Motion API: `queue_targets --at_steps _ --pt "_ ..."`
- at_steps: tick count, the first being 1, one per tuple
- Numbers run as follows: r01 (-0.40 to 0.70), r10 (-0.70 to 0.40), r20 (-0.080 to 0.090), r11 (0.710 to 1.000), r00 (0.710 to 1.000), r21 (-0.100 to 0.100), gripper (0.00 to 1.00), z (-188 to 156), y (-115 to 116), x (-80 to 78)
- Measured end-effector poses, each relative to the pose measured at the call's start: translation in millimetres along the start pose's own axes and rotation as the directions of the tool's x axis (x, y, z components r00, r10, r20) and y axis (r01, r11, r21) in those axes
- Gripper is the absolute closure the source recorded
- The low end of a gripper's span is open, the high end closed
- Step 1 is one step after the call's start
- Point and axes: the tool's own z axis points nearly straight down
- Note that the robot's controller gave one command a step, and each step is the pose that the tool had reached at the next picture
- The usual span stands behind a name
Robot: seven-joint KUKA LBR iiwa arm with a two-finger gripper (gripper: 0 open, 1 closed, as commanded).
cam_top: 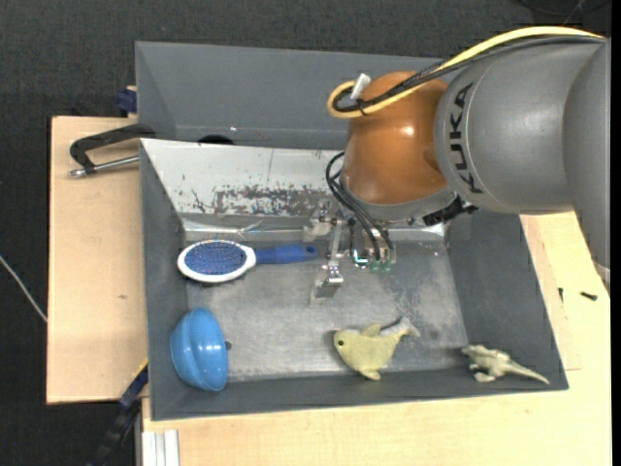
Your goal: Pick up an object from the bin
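Four things lie in the bin (291, 95): one blue hairbrush (228, 259), its handle end just left of the gripper (335, 270); one blue cap (199, 350) farther left and forward; one yellowish toy fish (369, 348) and one tan lizard (500, 362) in front. Whether the gripper is spread or closed cannot be told.

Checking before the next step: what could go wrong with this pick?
The end effector hangs by the handle tip of the blue hairbrush; gripped there, the brush may tilt or slip out. The bin's back wall is close behind, so a descent might scrape it.
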Motion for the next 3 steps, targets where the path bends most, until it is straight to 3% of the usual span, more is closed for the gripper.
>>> queue_targets --at_steps 1,2,3 --pt "-0.123 0.123 0.011 0.992 0.992 -0.002 0.00 63.1 -11.4 -23.7" --pt "-0.125 0.125 0.010 0.992 0.992 -0.002 1.00 64.9 -11.6 -23.5" --pt "-0.125 0.125 0.018 0.992 0.992 -0.005 1.00 -77.0 4.0 -7.3"
